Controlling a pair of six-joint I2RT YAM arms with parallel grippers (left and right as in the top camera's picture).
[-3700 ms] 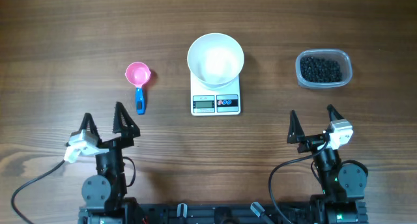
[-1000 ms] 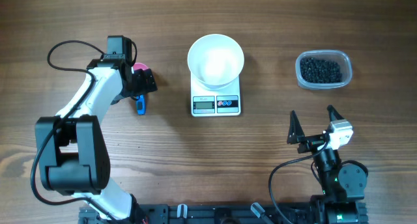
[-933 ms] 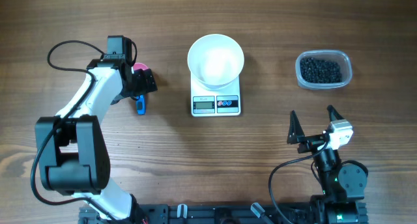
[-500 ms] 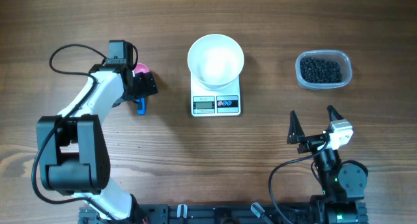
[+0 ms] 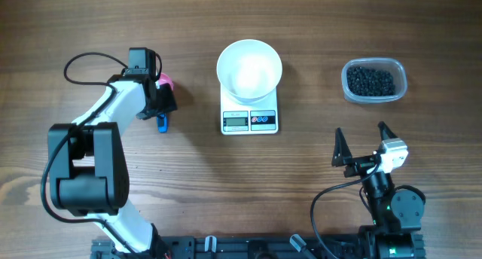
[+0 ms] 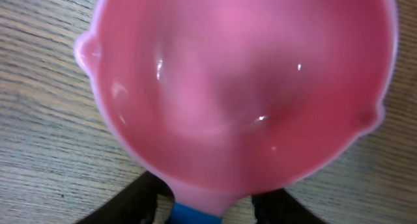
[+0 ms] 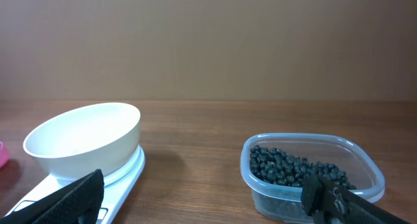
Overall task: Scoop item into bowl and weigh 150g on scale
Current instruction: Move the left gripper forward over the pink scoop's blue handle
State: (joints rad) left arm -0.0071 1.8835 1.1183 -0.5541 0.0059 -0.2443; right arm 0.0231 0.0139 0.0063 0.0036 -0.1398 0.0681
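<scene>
I am working over a wooden table (image 5: 241, 184). My left arm (image 5: 113, 112) is reaching out to the far left side of it, while my right arm (image 5: 392, 202) is sitting folded by the near edge.

The white kitchen scale (image 5: 249, 120) is standing at the middle of the table, its display and buttons facing me. The white bowl (image 5: 249, 69) is sitting on its platform, showing only its glossy inside. Well to the right of the scale, the clear plastic tub (image 5: 402, 84) is holding the black beads (image 5: 370, 80), which are lying in a dark pile inside it.

To the left of the scale, the pink scoop (image 6: 241, 87) is lying on the wood with its cup facing up and its blue handle (image 6: 195, 216) pointing toward me. My left claw (image 5: 161, 107) is hanging right over it. Its two dark fingers (image 6: 133, 204) are standing on either side of the handle, just beside it. They are closing but not pinching it yet.

My right claw (image 5: 361, 135) is resting released, fingers spread wide, grasping nothing.
</scene>
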